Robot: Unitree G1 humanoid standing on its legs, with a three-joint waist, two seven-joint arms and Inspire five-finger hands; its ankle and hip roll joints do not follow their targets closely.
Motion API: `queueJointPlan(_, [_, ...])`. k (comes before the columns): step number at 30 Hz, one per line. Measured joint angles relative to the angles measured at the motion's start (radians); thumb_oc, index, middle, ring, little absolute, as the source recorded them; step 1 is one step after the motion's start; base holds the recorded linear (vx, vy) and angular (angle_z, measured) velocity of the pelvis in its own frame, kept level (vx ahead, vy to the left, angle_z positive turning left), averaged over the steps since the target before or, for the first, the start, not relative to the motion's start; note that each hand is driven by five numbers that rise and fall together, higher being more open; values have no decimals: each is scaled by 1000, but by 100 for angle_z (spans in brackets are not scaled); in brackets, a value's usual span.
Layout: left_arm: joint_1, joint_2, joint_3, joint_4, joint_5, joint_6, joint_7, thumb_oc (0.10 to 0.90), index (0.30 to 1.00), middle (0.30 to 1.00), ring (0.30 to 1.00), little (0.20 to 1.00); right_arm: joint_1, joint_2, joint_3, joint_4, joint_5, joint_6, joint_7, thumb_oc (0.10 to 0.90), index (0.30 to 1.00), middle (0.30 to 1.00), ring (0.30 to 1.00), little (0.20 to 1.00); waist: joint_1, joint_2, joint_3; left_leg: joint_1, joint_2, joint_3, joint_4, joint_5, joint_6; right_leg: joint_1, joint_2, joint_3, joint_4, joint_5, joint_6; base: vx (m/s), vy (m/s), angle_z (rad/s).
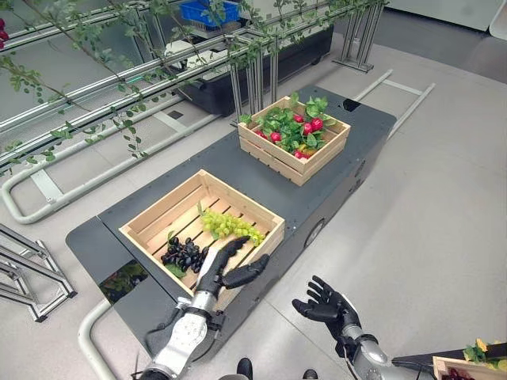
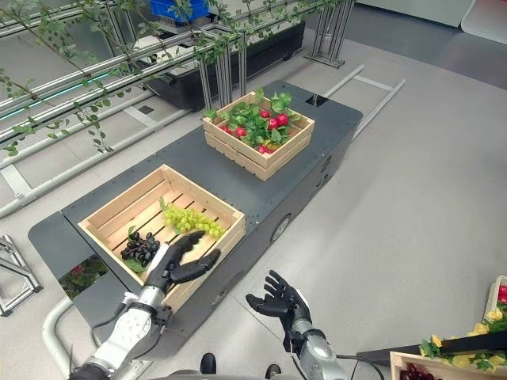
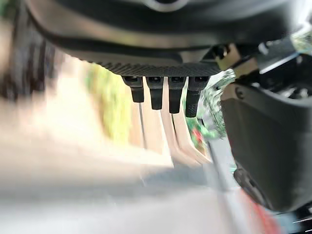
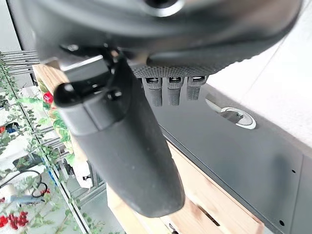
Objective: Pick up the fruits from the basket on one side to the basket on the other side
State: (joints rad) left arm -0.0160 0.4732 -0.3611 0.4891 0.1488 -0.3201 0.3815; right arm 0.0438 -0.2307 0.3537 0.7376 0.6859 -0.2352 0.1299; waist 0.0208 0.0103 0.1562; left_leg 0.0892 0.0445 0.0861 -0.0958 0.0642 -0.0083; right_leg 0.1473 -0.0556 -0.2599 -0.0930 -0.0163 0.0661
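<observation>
My left hand [image 1: 223, 267] is over the near crate [image 1: 154, 212], fingers straight and holding nothing, just beside the green grapes [image 1: 230, 226] and black grapes [image 1: 183, 253]. My right hand [image 1: 326, 305] is open above the floor.

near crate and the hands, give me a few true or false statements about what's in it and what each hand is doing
1. The near crate holds green grapes and dark grapes. True.
2. The left hand grips the green grapes. False: it is open over the crate's front edge, holding nothing.
3. The right hand is open over the floor, beside the platform. True.
4. The far crate is empty. False: it holds leaves and red fruit.
5. Both crates stand on the floor. False: they stand on the platform.
</observation>
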Motion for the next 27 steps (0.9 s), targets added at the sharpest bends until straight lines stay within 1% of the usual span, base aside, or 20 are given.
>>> queueJointPlan(1, [-1, 17, 3, 0, 28, 14, 19, 800, 900, 900, 900, 900, -1, -8, -1, 0, 2, 0, 1, 800, 900, 900, 900, 900, 1, 4, 2, 0, -1, -1, 0, 1, 1, 0, -1, -1, 0, 0, 0, 66, 159, 5])
queueJointPlan(3, [-1, 77, 31, 0, 100, 65, 80, 800, 900, 900, 900, 900, 5, -36, -6, -14, 32, 3, 3, 800, 900, 900, 900, 900, 1, 20, 12, 0, -3, -4, 0, 2, 3, 2, -4, -4, 0, 1, 2, 58, 165, 4])
queueJointPlan(5, [-2, 125, 45, -1, 129, 90, 120, 800, 900, 900, 900, 900, 14, -54, -24, -32, 33, 11, 8, 800, 900, 900, 900, 900, 0, 29, 16, -2, -5, -7, 0, 3, 4, 2, -5, -7, 2, 1, 2, 51, 180, 6])
queueJointPlan(6, [-3, 142, 67, -1, 145, 103, 147, 800, 900, 900, 900, 900, 19, -65, -35, -40, 33, 12, 10, 800, 900, 900, 900, 900, 0, 34, 17, -5, -7, -11, 0, 3, 5, 1, -7, -12, 3, 2, 3, 55, 185, 10])
queueJointPlan(9, [-31, 176, 75, -4, 186, 148, 211, 800, 900, 900, 900, 900, 25, -94, -35, -39, 38, 15, 16, 800, 900, 900, 900, 900, 3, 41, 18, -14, -14, -26, 0, 7, 9, -1, -12, -25, 4, 1, 5, 90, 173, 16])
queueJointPlan(11, [-40, 195, 75, -7, 229, 172, 234, 800, 900, 900, 900, 900, 28, -93, -34, -38, 64, 17, 26, 800, 900, 900, 900, 900, 4, 42, 18, -16, -17, -28, 0, 8, 11, -2, -15, -26, 4, 2, 6, 154, 182, 3])
queueJointPlan(14, [-42, 211, 75, -20, 270, 186, 235, 800, 900, 900, 900, 900, 36, -89, -33, -38, 79, 19, 35, 800, 900, 900, 900, 900, 3, 41, 18, -17, -23, -28, 0, 6, 15, -5, -19, -26, 7, 0, 8, 70, 148, 0])
queueJointPlan(15, [-44, 214, 74, -24, 279, 186, 228, 800, 900, 900, 900, 900, 40, -89, -32, -39, 90, 19, 44, 800, 900, 900, 900, 900, 1, 43, 19, -21, -29, -26, 0, 5, 16, -22, -25, -26, 39, -10, 18, -16, 80, -3])
queueJointPlan(16, [-58, 219, 65, -25, 284, 186, 215, 800, 900, 900, 900, 900, 44, -94, -32, -41, 109, 19, 54, 800, 900, 900, 900, 900, -3, 51, 32, -25, -25, -28, 0, 3, 26, -83, -38, -23, 161, -54, 23, -37, 8, -1])
queueJointPlan(17, [-70, 227, 57, -24, 288, 186, 208, 800, 900, 900, 900, 900, 38, -99, -32, -45, 109, 19, 57, 800, 900, 900, 900, 900, -3, 54, 47, -24, -20, -32, 3, 6, 32, -122, -50, -20, 249, -81, 19, -126, -98, 3])
queueJointPlan(18, [-96, 245, 44, -23, 290, 184, 201, 800, 900, 900, 900, 900, 52, -104, -31, -58, 108, 19, 63, 800, 900, 900, 900, 900, -14, 47, 71, -25, -29, -40, 10, 11, 39, -185, -71, -2, 383, -117, 13, -145, -104, 3])
queueJointPlan(19, [-118, 259, 33, -17, 289, 183, 202, 800, 900, 900, 900, 900, 50, -105, -31, -67, 107, 19, 68, 800, 900, 900, 900, 900, -15, 54, 96, -26, -30, -57, 14, 12, 43, -234, -80, 38, 458, -145, 7, -280, -145, 29])
queueJointPlan(20, [-187, 316, 0, -7, 289, 184, 203, 800, 900, 900, 900, 900, 43, -107, -23, -82, 107, 19, 90, 800, 900, 900, 900, 900, -34, 28, 126, -90, -41, -74, 41, 9, 40, -308, -84, 123, 439, -144, 6, -213, -97, 41])
queueJointPlan(21, [-235, 345, -21, 13, 288, 180, 210, 800, 900, 900, 900, 900, 30, -107, -20, -82, 108, 19, 96, 800, 900, 900, 900, 900, -40, 15, 138, -127, -47, -75, 51, 11, 40, -350, -86, 149, 406, -139, 5, -248, -186, 67])
queueJointPlan(22, [-350, 401, -76, 64, 287, 173, 223, 800, 900, 900, 900, 900, -15, -107, -12, -73, 108, 19, 105, 800, 900, 900, 900, 900, -44, -5, 170, -196, -46, -51, 77, 25, 37, -411, -93, 182, 351, -128, 22, -120, -140, 54])
queueJointPlan(23, [-401, 416, -92, 94, 287, 170, 231, 800, 900, 900, 900, 900, -42, -107, -11, -67, 109, 20, 109, 800, 900, 900, 900, 900, -50, -12, 191, -223, -40, -37, 88, 35, 34, -434, -94, 184, 354, -122, 31, -150, -181, 66])
queueJointPlan(24, [-486, 425, -104, 150, 286, 172, 253, 800, 900, 900, 900, 900, -101, -108, -13, -50, 109, 20, 113, 800, 900, 900, 900, 900, -60, -6, 234, -273, -23, -2, 110, 41, 25, -475, -83, 191, 366, -113, 32, -131, -120, 45])
queueJointPlan(25, [-508, 426, -101, 159, 286, 175, 266, 800, 900, 900, 900, 900, -123, -110, -15, -47, 110, 21, 113, 800, 900, 900, 900, 900, -61, -8, 262, -282, -21, 10, 115, 48, 15, -486, -82, 198, 364, -79, 35, -120, -104, 25])
queueJointPlan(26, [-526, 431, -103, 160, 288, 177, 292, 800, 900, 900, 900, 900, -160, -113, -15, -48, 112, 22, 113, 800, 900, 900, 900, 900, -52, -13, 307, -284, -21, 16, 124, 46, 10, -486, -84, 200, 354, -21, 40, -68, -42, -8])
queueJointPlan(27, [-542, 435, -115, 175, 296, 180, 319, 800, 900, 900, 900, 900, -197, -116, -12, -47, 132, 29, 115, 800, 900, 900, 900, 900, -44, -2, 334, -295, -7, 20, 125, 46, -6, -490, -73, 193, 335, 5, 33, -44, -3, -18])
